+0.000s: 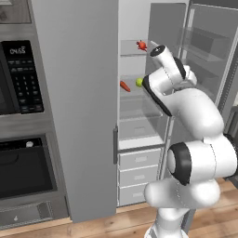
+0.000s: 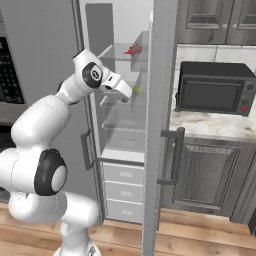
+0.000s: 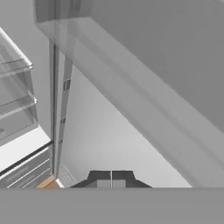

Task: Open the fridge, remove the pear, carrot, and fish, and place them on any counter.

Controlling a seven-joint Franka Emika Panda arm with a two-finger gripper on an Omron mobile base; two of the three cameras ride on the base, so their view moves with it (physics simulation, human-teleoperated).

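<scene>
The fridge [image 1: 79,107] has its left door closed and its right door [image 2: 160,125] swung open, showing a white interior with clear shelves. The red fish [image 1: 141,45] lies on an upper shelf. One shelf lower, the orange carrot [image 1: 124,86] and the yellow-green pear [image 1: 139,82] lie side by side. My gripper [image 2: 126,93] hangs in the door opening, level with the pear [image 2: 136,90] and just left of it, not touching. Its dark fingertips [image 3: 111,179] are shut together on nothing. The hand looks along the open door's inner side. The marble counter [image 2: 215,125] runs right of the fridge.
A black microwave [image 2: 215,87] takes up most of the counter top. Dark built-in ovens [image 1: 21,116] stand left of the fridge. White drawers [image 1: 139,158] fill the fridge's lower part. My own arm [image 1: 195,116] blocks part of the opening. Door bins [image 1: 209,51] line the open door.
</scene>
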